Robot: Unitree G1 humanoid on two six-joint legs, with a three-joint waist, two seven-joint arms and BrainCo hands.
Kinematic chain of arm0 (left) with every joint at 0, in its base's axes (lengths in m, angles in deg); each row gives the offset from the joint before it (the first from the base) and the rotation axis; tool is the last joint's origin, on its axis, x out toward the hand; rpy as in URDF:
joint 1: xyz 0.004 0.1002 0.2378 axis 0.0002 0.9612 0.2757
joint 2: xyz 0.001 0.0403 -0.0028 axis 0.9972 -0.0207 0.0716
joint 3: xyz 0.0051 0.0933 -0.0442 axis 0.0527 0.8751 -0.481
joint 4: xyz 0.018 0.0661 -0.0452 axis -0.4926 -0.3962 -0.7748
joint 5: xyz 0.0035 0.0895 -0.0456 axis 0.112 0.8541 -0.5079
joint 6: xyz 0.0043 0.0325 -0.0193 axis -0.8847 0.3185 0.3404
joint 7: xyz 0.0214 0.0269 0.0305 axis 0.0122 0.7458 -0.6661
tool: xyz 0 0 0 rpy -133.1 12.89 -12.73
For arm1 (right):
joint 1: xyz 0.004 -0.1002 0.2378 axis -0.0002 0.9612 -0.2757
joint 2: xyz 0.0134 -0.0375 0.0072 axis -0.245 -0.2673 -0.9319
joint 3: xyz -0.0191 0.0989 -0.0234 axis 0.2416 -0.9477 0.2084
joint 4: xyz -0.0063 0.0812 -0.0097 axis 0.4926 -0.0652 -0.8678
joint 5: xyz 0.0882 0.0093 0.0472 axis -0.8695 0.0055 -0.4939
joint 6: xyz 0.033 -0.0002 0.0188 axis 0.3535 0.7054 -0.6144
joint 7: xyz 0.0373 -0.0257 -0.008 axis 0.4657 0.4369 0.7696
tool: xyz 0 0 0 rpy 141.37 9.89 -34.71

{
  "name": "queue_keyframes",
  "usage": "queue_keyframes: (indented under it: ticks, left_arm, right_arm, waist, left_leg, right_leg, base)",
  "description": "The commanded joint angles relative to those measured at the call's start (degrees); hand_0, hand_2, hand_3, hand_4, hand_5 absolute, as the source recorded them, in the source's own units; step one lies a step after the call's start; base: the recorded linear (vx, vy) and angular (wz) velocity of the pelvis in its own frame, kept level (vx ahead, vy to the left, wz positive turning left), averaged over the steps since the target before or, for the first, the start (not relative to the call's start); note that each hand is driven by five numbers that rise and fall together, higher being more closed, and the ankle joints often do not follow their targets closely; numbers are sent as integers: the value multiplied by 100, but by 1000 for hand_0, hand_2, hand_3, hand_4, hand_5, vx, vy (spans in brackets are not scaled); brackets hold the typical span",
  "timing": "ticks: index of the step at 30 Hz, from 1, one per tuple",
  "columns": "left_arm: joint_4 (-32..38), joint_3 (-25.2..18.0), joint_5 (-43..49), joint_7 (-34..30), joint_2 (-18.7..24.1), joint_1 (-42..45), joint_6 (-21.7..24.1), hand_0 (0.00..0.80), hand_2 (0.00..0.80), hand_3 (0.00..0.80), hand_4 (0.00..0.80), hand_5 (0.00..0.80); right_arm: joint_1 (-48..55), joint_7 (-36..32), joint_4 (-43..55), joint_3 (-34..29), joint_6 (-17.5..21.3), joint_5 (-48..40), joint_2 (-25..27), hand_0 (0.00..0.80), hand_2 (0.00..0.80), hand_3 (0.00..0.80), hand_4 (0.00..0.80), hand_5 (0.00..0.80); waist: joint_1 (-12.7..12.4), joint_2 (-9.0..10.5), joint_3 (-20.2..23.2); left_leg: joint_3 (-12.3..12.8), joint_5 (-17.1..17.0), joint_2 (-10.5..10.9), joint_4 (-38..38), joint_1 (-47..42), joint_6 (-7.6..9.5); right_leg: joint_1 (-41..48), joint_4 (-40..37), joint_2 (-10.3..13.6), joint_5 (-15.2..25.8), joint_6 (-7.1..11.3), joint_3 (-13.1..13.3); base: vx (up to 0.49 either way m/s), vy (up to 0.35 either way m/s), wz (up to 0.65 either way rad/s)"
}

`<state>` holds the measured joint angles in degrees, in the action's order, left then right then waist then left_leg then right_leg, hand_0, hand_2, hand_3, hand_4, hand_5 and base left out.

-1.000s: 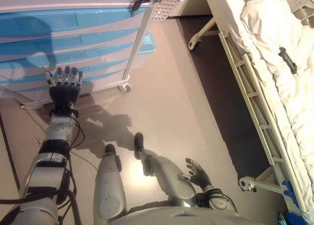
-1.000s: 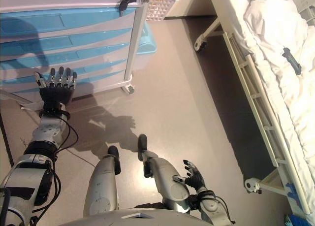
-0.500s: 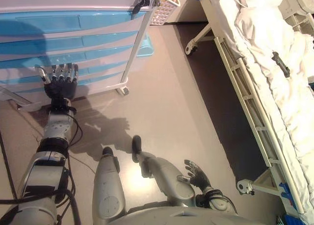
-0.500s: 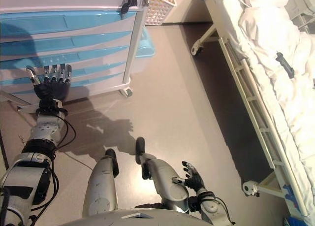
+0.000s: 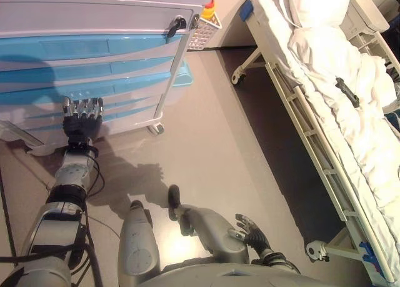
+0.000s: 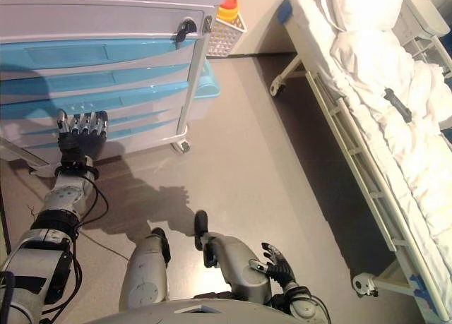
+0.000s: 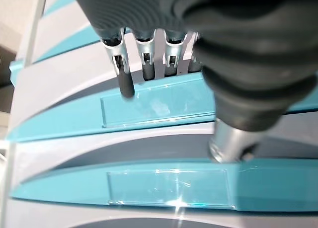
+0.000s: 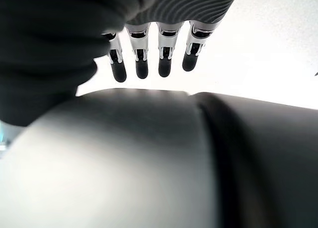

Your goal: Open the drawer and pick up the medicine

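Observation:
A white cart (image 5: 94,12) with several blue drawers stands at the upper left, all of them shut. My left hand (image 5: 80,120) reaches up against one of the lower drawer fronts (image 5: 134,90). In the left wrist view its straight fingers (image 7: 126,81) touch the top edge of that blue front (image 7: 159,106), some tips dipping behind the lip, and another blue front (image 7: 169,188) lies beside it. My right hand (image 5: 250,229) hangs low by my side, fingers (image 8: 141,64) relaxed and holding nothing. No medicine shows in any view.
A white wire basket (image 5: 203,29) holding a yellow and red container hangs on the cart's right side. A hospital bed (image 5: 325,105) with white bedding fills the right, a black object (image 5: 347,92) lying on it. Bare floor lies between cart and bed.
The camera has tilted, showing more of the cart top and bed. My left hand has closed in on the drawer fronts with its thumb drawn in. The right hand stays low.

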<state>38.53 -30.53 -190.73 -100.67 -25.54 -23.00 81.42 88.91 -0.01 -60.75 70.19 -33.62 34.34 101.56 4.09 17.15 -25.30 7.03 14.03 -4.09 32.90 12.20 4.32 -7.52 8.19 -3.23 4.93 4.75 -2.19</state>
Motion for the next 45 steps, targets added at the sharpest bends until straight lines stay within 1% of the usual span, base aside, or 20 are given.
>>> queue_keyframes:
  ticks: [1,7,12,15,19,20,22,23,24,25,27,28,30,31,34,38,40,42,45]
  left_arm:
    - [2551,-92,419,-1164,801,-1277,384,800,800,800,800,800]
    - [2732,-160,650,-1184,736,-1134,471,800,800,800,800,800]
    - [2860,-264,805,-1265,670,-951,684,800,800,800,800,800]
    - [3025,-427,929,-1422,566,-696,836,800,800,800,800,800]
    - [3431,-607,974,-1548,408,-183,1005,800,800,800,800,800]
    - [3618,-713,966,-1595,276,124,985,800,800,800,800,800]
    - [3903,-792,1081,-1620,68,570,987,800,800,800,800,800]
    - [4117,-834,1147,-1725,-190,1035,916,800,800,800,800,800]
    - [4225,-865,1224,-1781,-349,1287,863,800,800,800,800,800]
    - [4324,-909,1363,-1970,-628,1692,712,800,800,800,800,800]
    - [4425,-976,1467,-2175,-925,2165,450,800,800,800,800,800]
    - [4471,-1028,1545,-2332,-1105,2466,267,800,800,800,800,800]
    - [4486,-1072,1642,-2570,-1327,2853,-20,800,800,800,800,800]
    - [4490,-1081,1664,-2619,-1369,2931,-78,800,800,800,800,800]
    - [4514,-1105,1708,-2827,-1473,3286,-396,800,800,800,800,800]
    - [4546,-1080,1734,-3085,-1478,3741,-774,800,800,800,800,800]
    - [4577,-1026,1769,-3188,-1502,3995,-917,800,800,800,800,800]
    - [4537,-1014,1736,-3242,-1493,4204,-991,800,800,800,800,800]
    - [4437,-1001,1683,-3226,-1537,4474,-947,800,800,800,800,800]
  right_arm:
    - [650,-74,140,322,53,217,199,0,0,0,0,0]
    - [679,-94,80,297,132,297,216,0,0,0,0,0]
    - [643,-65,79,300,176,399,233,0,0,0,0,0]
    - [590,-31,110,296,223,415,236,0,0,0,0,0]
    - [547,7,231,284,216,419,256,0,0,0,0,0]
    - [533,57,268,255,212,450,252,0,0,0,0,0]
    - [538,137,320,201,161,469,250,0,0,0,0,0]
    - [548,190,355,106,117,491,248,0,0,0,0,0]
    - [562,196,357,42,90,507,257,0,0,0,0,0]
    - [544,177,319,-98,28,516,268,0,0,0,0,0]
    - [518,117,248,-304,-56,595,313,0,0,0,0,0]
    - [481,59,187,-471,-142,666,344,0,0,0,0,0]
    - [445,-21,93,-736,-253,883,427,0,0,0,0,0]
    - [449,-43,96,-797,-289,922,460,0,0,0,0,0]
    - [412,-123,60,-1080,-446,1137,561,0,0,0,0,0]
    - [327,-298,-11,-1346,-557,1319,701,0,0,0,0,0]
    - [267,-371,-107,-1423,-544,1386,781,0,0,0,0,0]
    - [223,-408,-168,-1473,-542,1424,837,0,0,0,0,0]
    - [162,-468,-207,-1556,-581,1430,877,0,0,0,0,0]
  waist:
    - [-111,41,152]
    - [-143,-1,130]
    - [-208,-45,84]
    - [-299,-101,52]
    - [-436,-228,27]
    - [-515,-312,29]
    - [-582,-409,82]
    - [-672,-520,135]
    - [-697,-576,176]
    - [-770,-677,243]
    - [-847,-827,340]
    - [-904,-930,415]
    - [-977,-1130,536]
    - [-986,-1177,553]
    - [-1053,-1399,686]
    - [-1108,-1563,782]
    - [-1149,-1645,816]
    - [-1180,-1712,834]
    - [-1224,-1776,845]
  left_leg:
    - [-166,-653,297,-438,68,-75]
    - [-188,-727,313,-523,32,-75]
    - [-241,-812,328,-622,63,-89]
    - [-311,-880,333,-723,95,-102]
    - [-444,-954,308,-839,146,-124]
    - [-521,-977,304,-901,133,-141]
    - [-612,-1031,324,-1021,98,-158]
    - [-704,-1084,338,-1130,41,-177]
    - [-753,-1109,357,-1188,-1,-187]
    - [-832,-1158,371,-1300,-86,-214]
    - [-929,-1240,388,-1459,-212,-260]
    - [-980,-1294,389,-1585,-331,-290]
    - [-1054,-1393,392,-1772,-525,-350]
    - [-1068,-1416,391,-1818,-586,-363]
    - [-1123,-1502,386,-1968,-785,-430]
    - [-1187,-1571,364,-2137,-1022,-513]
    - [-1209,-1603,354,-2217,-1123,-553]
    - [-1214,-1631,359,-2268,-1186,-584]
    - [-1234,-1620,408,-2296,-1237,-601]
  right_leg:
    - [15,233,369,275,227,-17]
    - [-6,273,380,259,190,-36]
    - [-24,277,352,215,136,-60]
    - [-51,327,318,123,81,-75]
    - [-120,548,266,-94,2,-102]
    - [-126,646,249,-202,-36,-115]
    - [-136,729,260,-302,-75,-146]
    - [-126,814,268,-403,-112,-177]
    - [-111,840,280,-445,-130,-197]
    - [-66,872,291,-522,-164,-228]
    - [24,892,318,-615,-218,-285]
    - [107,896,345,-670,-250,-331]
    - [269,907,401,-771,-306,-409]
    - [325,906,422,-795,-316,-437]
    - [514,908,517,-889,-367,-552]
    - [778,796,596,-919,-405,-698]
    - [899,714,631,-921,-419,-777]
    - [989,634,662,-905,-424,-833]
    - [1077,515,706,-871,-429,-895]
  base:
    - [0,0,0]
    - [-6,14,-1]
    - [-63,30,0]
    - [-106,25,7]
    - [-123,30,8]
    - [-89,54,15]
    - [-66,82,22]
    - [-27,105,30]
    - [-22,140,30]
    - [1,127,27]
    - [20,147,32]
    - [48,174,37]
    - [54,185,34]
    - [39,168,27]
    - [12,127,30]
    - [-3,68,24]
    - [-21,54,27]
    - [-35,47,19]
    - [-46,43,15]
